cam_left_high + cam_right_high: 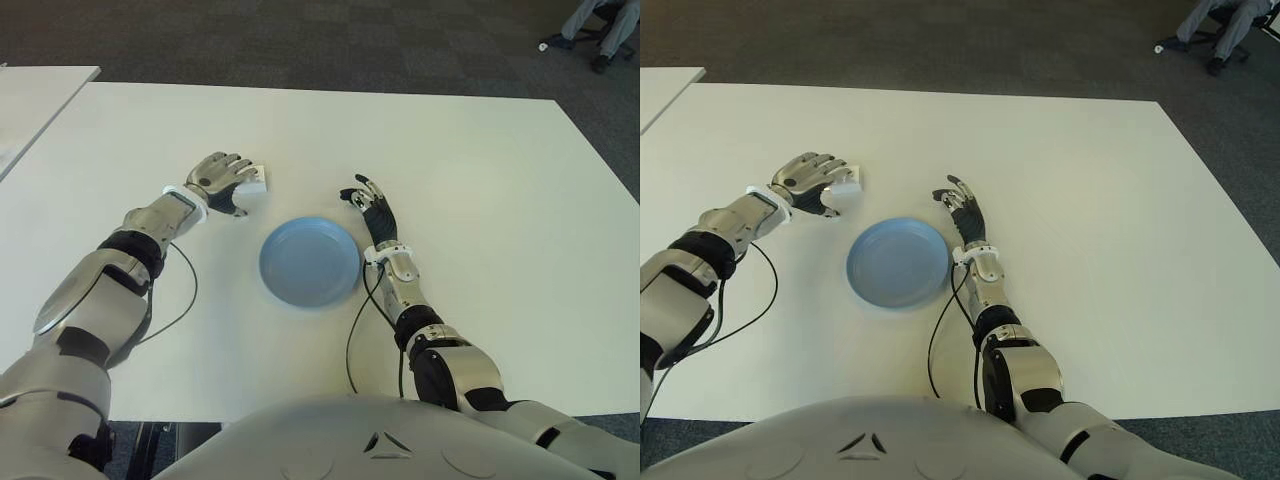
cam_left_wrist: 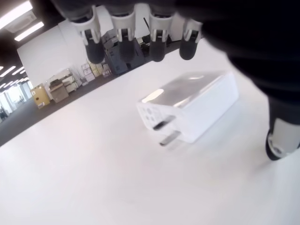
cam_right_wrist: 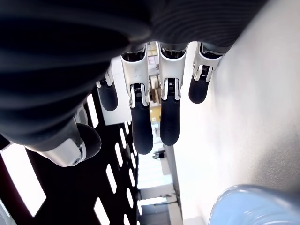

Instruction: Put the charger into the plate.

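One open left hand (image 1: 222, 178) poised over white charger (image 2: 190, 111) left of frame centre, fingers spread for grasping, blue plate (image 1: 310, 262) waiting just lower right, open right hand (image 1: 370, 208) idle beside plate.

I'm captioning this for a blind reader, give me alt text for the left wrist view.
A white charger lies on its side on the white table, prongs showing, under the left hand, whose fingertips hang open just above it without touching. An office room shows in the background.
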`<action>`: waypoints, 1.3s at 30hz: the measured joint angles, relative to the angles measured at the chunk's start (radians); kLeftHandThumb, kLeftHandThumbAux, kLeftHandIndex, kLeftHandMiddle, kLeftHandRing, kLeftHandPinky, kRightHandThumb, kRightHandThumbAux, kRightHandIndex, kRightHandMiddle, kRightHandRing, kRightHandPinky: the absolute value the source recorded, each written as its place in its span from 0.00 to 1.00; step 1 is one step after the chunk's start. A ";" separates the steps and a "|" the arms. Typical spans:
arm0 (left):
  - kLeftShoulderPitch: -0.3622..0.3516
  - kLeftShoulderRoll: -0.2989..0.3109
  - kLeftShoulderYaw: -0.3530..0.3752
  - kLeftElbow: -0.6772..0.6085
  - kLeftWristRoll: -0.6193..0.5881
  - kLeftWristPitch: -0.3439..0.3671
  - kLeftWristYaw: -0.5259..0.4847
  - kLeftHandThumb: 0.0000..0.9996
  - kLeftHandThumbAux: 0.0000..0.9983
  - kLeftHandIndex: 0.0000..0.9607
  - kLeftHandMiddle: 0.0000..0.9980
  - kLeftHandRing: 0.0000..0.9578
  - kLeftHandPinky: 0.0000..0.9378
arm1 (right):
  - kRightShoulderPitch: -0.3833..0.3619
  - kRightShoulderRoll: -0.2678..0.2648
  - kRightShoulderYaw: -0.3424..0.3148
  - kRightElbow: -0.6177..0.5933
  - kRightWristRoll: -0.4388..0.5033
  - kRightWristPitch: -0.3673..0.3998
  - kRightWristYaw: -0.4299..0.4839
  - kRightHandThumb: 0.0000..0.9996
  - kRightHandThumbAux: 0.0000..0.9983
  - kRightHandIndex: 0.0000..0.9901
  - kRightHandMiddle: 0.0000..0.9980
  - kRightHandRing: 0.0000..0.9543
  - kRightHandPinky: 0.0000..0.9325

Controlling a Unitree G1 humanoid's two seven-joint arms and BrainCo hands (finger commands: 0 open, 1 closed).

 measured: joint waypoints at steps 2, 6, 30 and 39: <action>-0.009 -0.007 -0.005 0.018 -0.006 -0.006 0.000 0.00 0.48 0.00 0.00 0.00 0.00 | 0.000 0.000 0.000 0.000 0.000 0.000 0.000 0.00 0.56 0.14 0.39 0.32 0.14; -0.019 -0.019 -0.012 0.047 -0.024 -0.011 0.000 0.00 0.47 0.00 0.00 0.00 0.00 | 0.000 0.000 0.000 0.000 0.000 0.000 0.000 0.00 0.56 0.14 0.39 0.32 0.14; -0.043 -0.069 -0.022 0.143 -0.105 0.002 -0.059 0.00 0.49 0.00 0.00 0.00 0.00 | 0.000 0.000 -0.004 0.000 0.010 0.003 0.019 0.00 0.55 0.13 0.39 0.32 0.14; -0.043 -0.068 -0.042 0.150 -0.122 -0.001 -0.063 0.00 0.48 0.00 0.00 0.00 0.00 | 0.000 0.000 -0.006 -0.001 0.010 0.005 0.024 0.00 0.55 0.13 0.39 0.31 0.12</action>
